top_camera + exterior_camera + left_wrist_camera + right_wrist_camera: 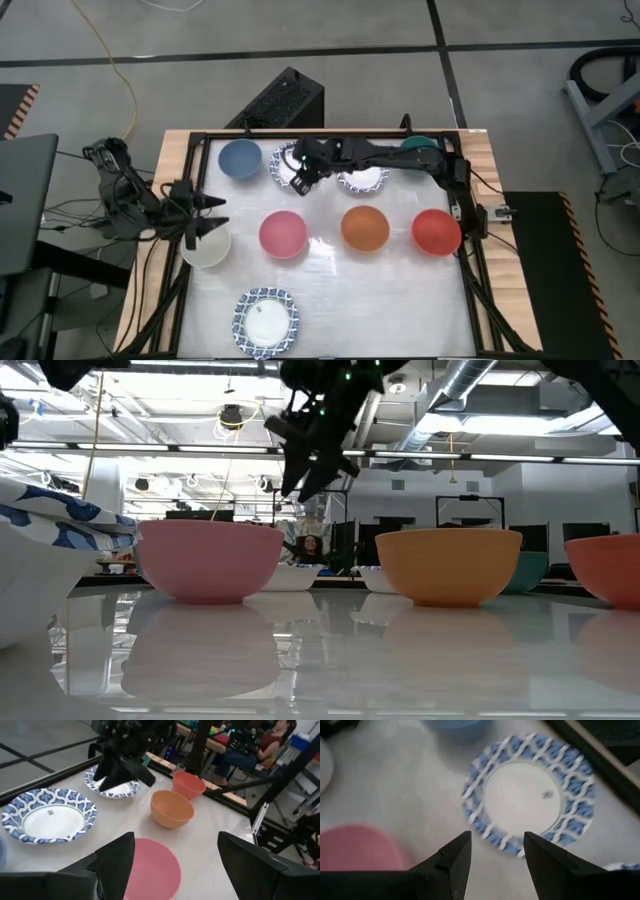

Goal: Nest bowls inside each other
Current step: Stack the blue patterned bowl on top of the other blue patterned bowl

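My right gripper (492, 851) hovers over patterned bowl (530, 795), upper middle of high view, fingers parted, empty. Left gripper (208, 222) wide above cream bowl (207, 246). Low view shows patterned bowl, pink bowl (208, 558), orange bowl (449, 564).

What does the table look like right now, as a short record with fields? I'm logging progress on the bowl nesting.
right claw: open, above a blue-rimmed white bowl at the back of the table, holding nothing
left claw: open, over the cream bowl at the left edge
middle row: pink bowl, orange bowl, red bowl, each standing apart
nested so far: none visible
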Robot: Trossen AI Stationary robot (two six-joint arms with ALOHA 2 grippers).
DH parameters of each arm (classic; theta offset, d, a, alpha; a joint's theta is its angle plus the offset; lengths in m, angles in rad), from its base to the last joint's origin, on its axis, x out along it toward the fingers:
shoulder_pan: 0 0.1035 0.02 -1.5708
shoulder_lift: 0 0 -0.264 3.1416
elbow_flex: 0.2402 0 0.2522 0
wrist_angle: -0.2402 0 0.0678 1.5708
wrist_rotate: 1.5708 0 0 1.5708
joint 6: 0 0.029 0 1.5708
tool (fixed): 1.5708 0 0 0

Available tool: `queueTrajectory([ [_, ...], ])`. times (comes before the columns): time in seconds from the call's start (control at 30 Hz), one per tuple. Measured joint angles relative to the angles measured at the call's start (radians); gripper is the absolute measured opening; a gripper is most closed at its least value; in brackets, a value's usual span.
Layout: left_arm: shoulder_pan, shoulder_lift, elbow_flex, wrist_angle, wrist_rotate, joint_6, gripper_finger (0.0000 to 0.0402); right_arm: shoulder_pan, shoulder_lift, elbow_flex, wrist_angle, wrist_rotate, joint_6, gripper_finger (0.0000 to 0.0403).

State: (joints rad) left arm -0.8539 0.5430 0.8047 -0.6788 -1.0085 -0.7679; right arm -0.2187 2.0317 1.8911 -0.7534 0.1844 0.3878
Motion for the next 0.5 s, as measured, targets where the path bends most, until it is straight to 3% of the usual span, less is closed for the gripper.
queueTrajectory([
  [0.5, 0.04, -0.046, 0.0, -0.117, -0.003, -0.057, 0.0274, -0.12, 0.003, -0.202, 0.213, 0.008, 0.028, 0.02],
])
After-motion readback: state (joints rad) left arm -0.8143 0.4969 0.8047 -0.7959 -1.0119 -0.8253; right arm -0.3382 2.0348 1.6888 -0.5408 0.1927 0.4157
